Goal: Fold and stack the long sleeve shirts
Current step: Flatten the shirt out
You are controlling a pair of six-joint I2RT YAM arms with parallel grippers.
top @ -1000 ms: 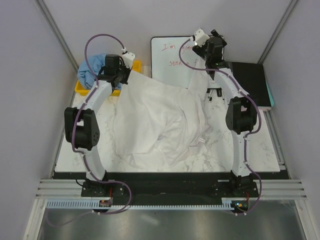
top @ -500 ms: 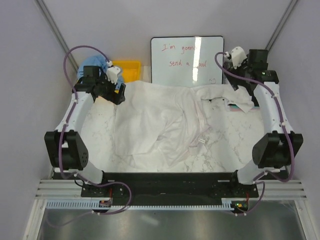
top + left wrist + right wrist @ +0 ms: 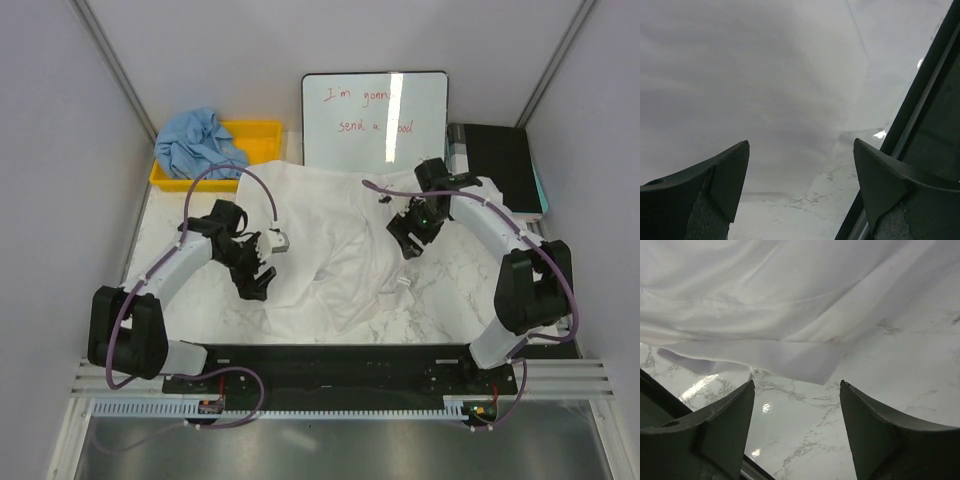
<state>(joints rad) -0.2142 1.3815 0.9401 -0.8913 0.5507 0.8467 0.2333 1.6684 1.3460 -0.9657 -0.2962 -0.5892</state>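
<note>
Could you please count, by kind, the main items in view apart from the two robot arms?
Long sleeve shirts: 2 (white shirt, light blue shirt)
Bins: 1 (yellow bin)
Whiteboards: 1 (whiteboard)
Flat black objects: 1 (black slab, far right; what it is I cannot tell)
Total: 5
</note>
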